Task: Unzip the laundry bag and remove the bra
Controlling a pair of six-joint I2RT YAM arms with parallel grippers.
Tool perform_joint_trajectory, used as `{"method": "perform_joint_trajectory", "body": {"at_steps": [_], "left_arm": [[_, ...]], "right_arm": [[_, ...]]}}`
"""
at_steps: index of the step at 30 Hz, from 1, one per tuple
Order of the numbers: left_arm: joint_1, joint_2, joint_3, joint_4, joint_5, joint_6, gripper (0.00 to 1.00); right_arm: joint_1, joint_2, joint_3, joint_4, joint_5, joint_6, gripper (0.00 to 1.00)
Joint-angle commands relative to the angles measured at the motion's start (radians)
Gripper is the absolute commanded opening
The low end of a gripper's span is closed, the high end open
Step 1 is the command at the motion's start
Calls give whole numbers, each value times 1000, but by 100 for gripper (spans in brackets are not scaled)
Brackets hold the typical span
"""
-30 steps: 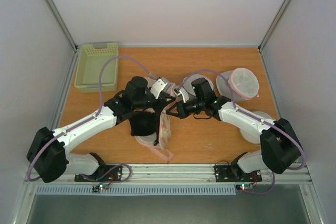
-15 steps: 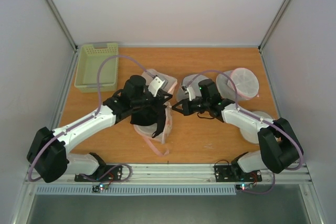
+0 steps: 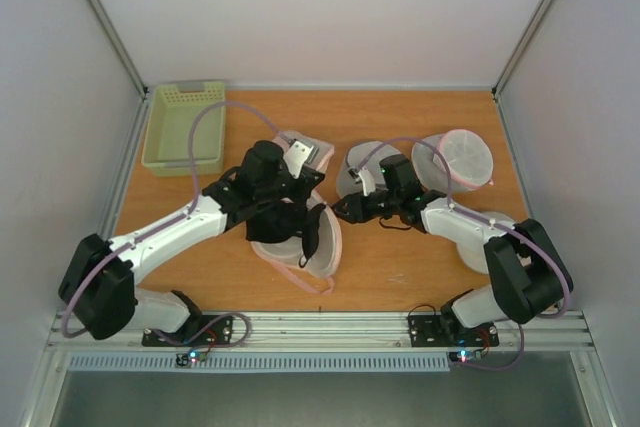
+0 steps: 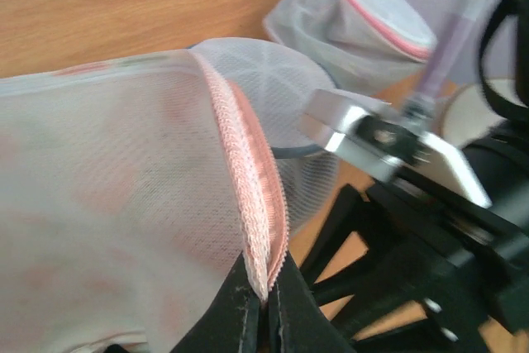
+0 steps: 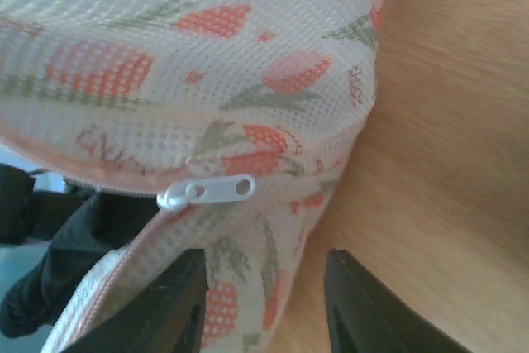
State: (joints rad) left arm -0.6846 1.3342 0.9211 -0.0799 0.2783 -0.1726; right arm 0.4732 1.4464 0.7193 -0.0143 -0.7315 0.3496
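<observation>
The laundry bag (image 3: 322, 247) lies at the table's middle, beige with red-and-green print and pink trim. My left gripper (image 3: 312, 209) is shut on its pink trim (image 4: 252, 179), with pale mesh stretched to the left. My right gripper (image 3: 343, 209) is open at the bag's right edge. In the right wrist view its jaws (image 5: 264, 303) straddle the printed fabric (image 5: 207, 64) just below the white zipper pull (image 5: 207, 192). Dark cloth, likely the bra (image 5: 58, 262), shows through the open slit, and as a dark patch in the bag from above (image 3: 287, 228).
A pale green basket (image 3: 185, 127) stands at the back left. Round white mesh bags (image 3: 465, 157) lie behind the right arm, and one (image 3: 375, 162) lies just behind the right gripper. A white round piece (image 3: 495, 232) lies under the right forearm.
The bag hung narrow from my left gripper; now it lies lower and spread wider to the right. The right gripper has stayed at its right edge.
</observation>
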Motion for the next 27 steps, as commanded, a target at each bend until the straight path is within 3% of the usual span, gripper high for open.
{"method": "perform_joint_trajectory", "body": {"at_steps": [1,7,12,13,14,16,17,25,27], "left_arm": [[4,77,31,51,-147,-82,1],[-8,158,58,69,-206,-138,1],[-22,237,109,69,-214,-137,2],[-27,253,122,67,-206,-135,9],[-29,267,138,58,-191,-131,29],[-38,294,181,4,-180,-108,79],[-41,299,207,-34,-195,-101,98],[-38,85,190,-161,-406,-47,99],[-23,26,181,-256,-445,-56,99]], "right_arm": [[-11,-67,28,-114,62,-59,49],[-11,-167,59,-233,193,-81,63],[-11,-203,113,-369,429,-71,68],[-11,-214,122,-381,478,-67,69],[-11,-226,130,-388,520,-62,70],[-11,-253,145,-390,561,-60,70],[-12,-265,153,-390,567,-60,70],[-9,-277,168,-398,554,-76,71],[-8,-276,167,-392,543,-77,72]]}}
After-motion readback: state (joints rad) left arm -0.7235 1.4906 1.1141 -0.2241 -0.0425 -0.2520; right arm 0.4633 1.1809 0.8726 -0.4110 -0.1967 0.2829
